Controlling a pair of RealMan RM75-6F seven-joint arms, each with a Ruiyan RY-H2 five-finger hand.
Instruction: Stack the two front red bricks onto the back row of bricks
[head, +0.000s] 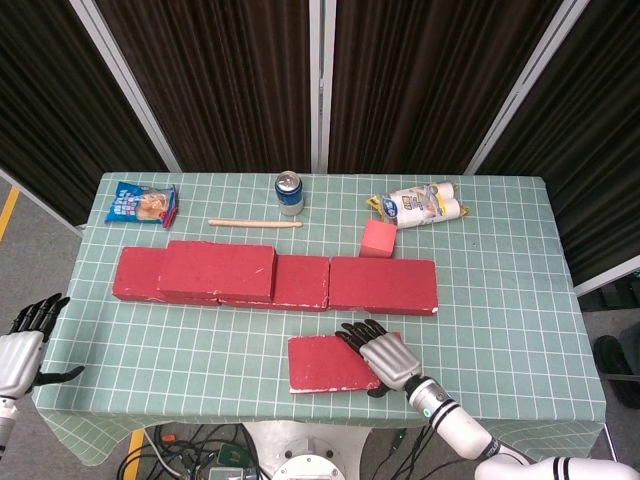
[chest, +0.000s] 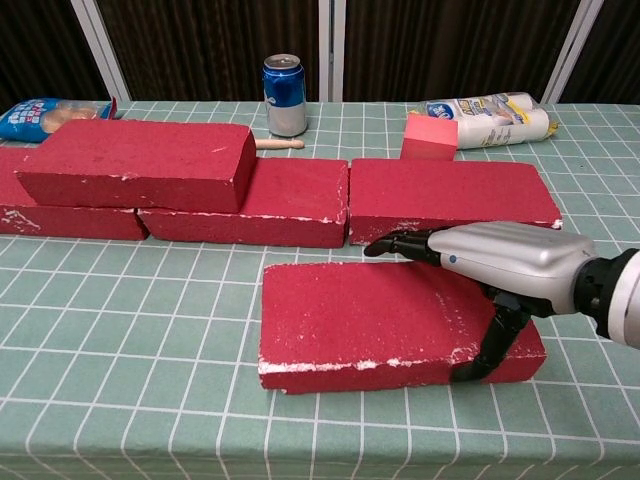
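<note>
One red brick (head: 328, 363) (chest: 365, 320) lies flat at the front of the table. My right hand (head: 381, 356) (chest: 500, 265) lies over its right end, fingers stretched across the top to the far edge and thumb down against the near face. The brick rests on the cloth. Behind it runs the back row of red bricks (head: 383, 285) (chest: 450, 200), and another red brick (head: 216, 270) (chest: 135, 165) is stacked on the row's left part. My left hand (head: 22, 345) hangs off the table's left edge, fingers spread and holding nothing.
Behind the row stand a blue can (head: 289, 193) (chest: 285, 95) and a pink cube (head: 378, 239) (chest: 430, 137). A wooden stick (head: 255, 223), a snack bag (head: 141, 204) and a white packet (head: 420, 206) lie there too. Green checked cloth (head: 500, 300) covers the table.
</note>
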